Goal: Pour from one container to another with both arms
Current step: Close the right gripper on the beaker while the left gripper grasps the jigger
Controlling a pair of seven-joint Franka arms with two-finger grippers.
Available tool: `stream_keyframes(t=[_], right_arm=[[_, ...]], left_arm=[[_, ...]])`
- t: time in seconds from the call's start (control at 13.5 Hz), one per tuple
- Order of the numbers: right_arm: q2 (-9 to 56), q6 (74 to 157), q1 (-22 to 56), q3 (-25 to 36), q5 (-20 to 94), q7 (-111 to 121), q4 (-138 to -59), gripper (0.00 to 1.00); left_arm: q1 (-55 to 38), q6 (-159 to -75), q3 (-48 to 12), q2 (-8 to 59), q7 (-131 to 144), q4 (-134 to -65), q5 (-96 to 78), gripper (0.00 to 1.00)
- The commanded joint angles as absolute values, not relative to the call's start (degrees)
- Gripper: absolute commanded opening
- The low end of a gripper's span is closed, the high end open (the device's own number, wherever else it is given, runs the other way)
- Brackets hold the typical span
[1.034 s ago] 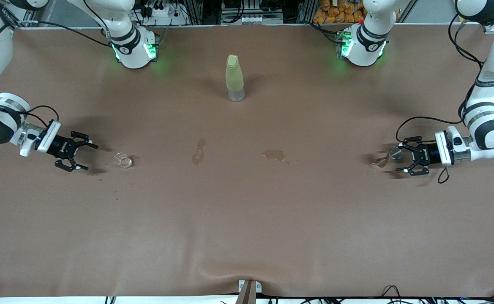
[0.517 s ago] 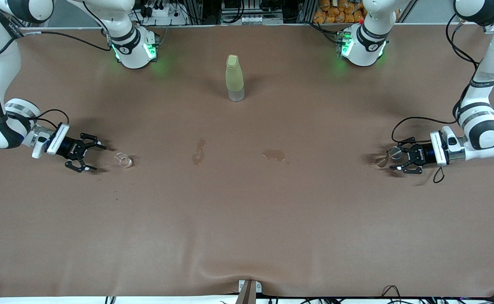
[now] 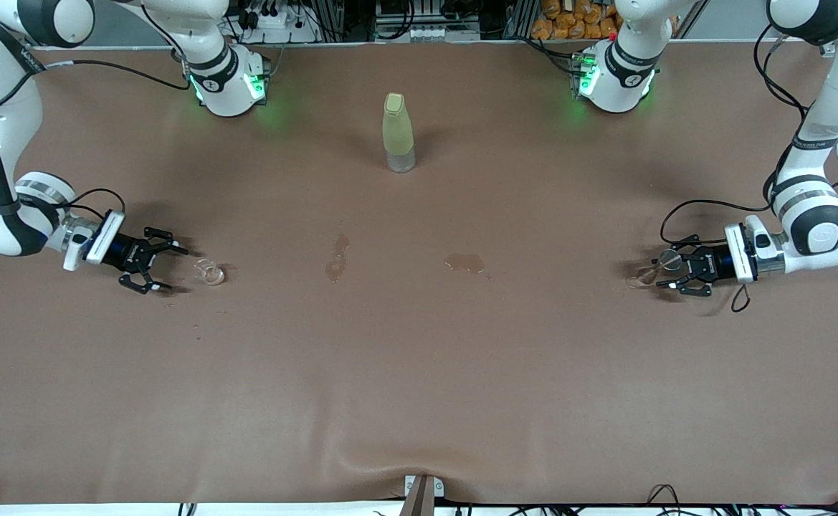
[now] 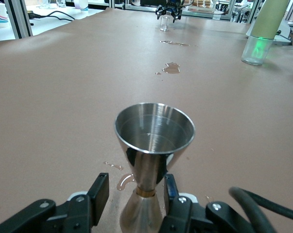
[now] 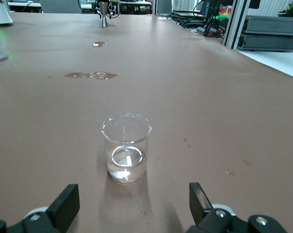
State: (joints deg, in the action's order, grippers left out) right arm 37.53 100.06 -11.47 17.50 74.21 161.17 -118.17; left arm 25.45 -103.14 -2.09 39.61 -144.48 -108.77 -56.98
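Left wrist view showed what the front view didn't: steel jigger (image 4: pixel 153 145) upright at the left arm's end, left gripper (image 4: pixel 136 194) closing around its waist. One glass beaker (image 5: pixel 126 148), little liquid, at the right arm's end; right gripper (image 3: pixel 157 268) spread beside it. One bottle (image 3: pixel 398 132), two puddles (image 3: pixel 337 258).

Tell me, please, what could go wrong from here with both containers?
The left gripper is closing around the steel jigger at its narrow waist, so it might swivel and spill when lifted. The right gripper stands open, short of the small glass beaker, and could knock it over. Puddles suggest slippery ground.
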Motion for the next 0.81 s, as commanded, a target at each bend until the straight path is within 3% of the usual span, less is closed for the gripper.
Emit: stream_keyframes(t=[0.0, 0.74], right_arm=[[39.9, 97.6, -11.8, 18.0, 77.4, 176.9, -118.4, 1.0], [44.0, 96.2, -11.5, 17.8, 80.9, 180.2, -117.9, 1.0]], left_arm=[[25.2, -103.9, -2.2, 39.3, -146.2, -109.7, -58.8, 0.53], [25.0, -103.8, -2.6, 39.1, -146.2, -110.0, -60.6, 0.47]])
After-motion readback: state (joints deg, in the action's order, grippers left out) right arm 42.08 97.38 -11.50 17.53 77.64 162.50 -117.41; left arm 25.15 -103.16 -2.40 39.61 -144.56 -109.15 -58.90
